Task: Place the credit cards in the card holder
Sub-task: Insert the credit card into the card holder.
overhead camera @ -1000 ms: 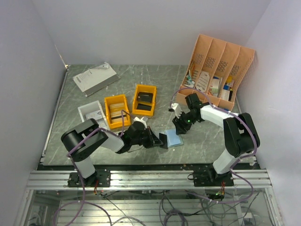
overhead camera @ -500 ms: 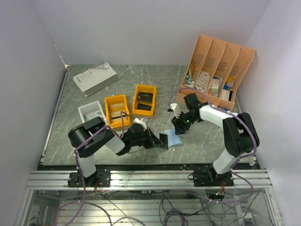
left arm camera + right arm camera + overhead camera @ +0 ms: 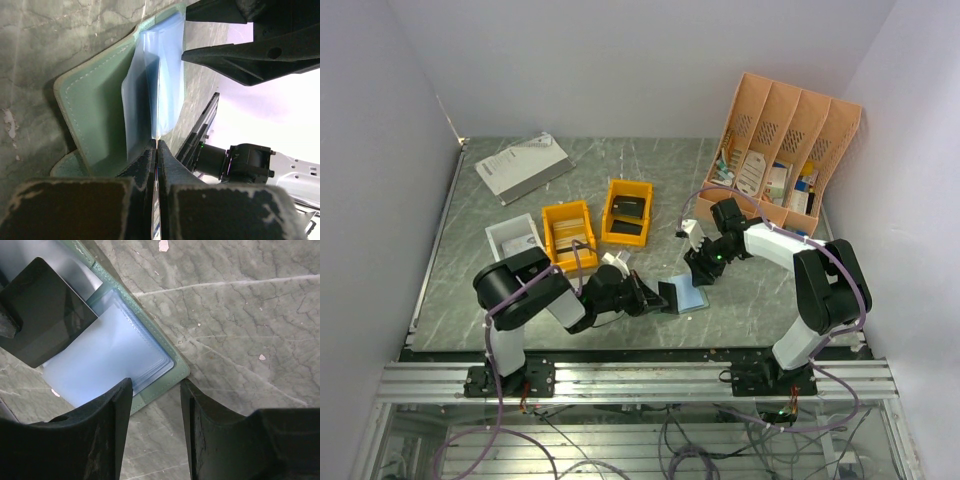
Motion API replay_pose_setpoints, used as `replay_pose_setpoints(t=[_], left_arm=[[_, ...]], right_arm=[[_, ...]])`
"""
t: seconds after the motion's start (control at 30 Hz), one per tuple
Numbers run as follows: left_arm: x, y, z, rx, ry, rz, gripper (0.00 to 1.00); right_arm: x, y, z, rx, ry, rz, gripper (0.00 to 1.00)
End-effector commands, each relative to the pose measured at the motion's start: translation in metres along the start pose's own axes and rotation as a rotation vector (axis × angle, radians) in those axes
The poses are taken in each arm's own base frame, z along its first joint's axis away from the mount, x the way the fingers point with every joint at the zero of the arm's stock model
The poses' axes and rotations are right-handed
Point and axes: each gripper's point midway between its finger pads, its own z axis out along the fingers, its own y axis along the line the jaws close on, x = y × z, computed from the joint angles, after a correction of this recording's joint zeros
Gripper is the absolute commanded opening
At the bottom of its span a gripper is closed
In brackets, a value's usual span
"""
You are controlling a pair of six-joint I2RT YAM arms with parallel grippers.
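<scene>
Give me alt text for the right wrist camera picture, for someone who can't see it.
The open card holder lies on the grey marbled table, light blue sleeves up, with a dark card angled over its upper left. The right gripper hovers with its fingers open, either side of the holder's corner.

Nothing I can read: print on the white box far beyond my left pincer, and labels in the organiser behind my right pincer, are too small.

Card in left pincer over card holder; right pincer just behind.
</scene>
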Motion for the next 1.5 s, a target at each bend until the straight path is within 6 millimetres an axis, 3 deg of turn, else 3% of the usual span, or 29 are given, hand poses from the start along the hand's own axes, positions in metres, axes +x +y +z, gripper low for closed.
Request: replay_pose_setpoints(t=[0.0, 0.47, 0.93, 1.17, 1.47], left_arm=[[-0.011, -0.012, 0.004, 0.065, -0.053, 0.001, 0.07], [-0.016, -0.012, 0.006, 0.092, -0.100, 0.005, 0.07], [-0.008, 0.005, 0.009, 0.069, -0.107, 0.002, 0.07], [-0.006, -0.004, 0.008, 0.125, -0.118, -0.024, 0.07], [-0.009, -0.009, 0.009, 0.146, -0.134, -0.051, 0.07]], right_arm=[[0.015, 0.005, 0.003, -0.007, 0.049, 0.019, 0.44], [0.017, 0.006, 0.003, -0.012, 0.054, 0.021, 0.46], [0.019, 0.007, 0.003, -0.017, 0.058, 0.022, 0.46], [0.023, 0.006, 0.003, -0.009, 0.074, 0.021, 0.46], [0.009, -0.011, -0.021, 0.102, 0.012, 0.005, 0.50]])
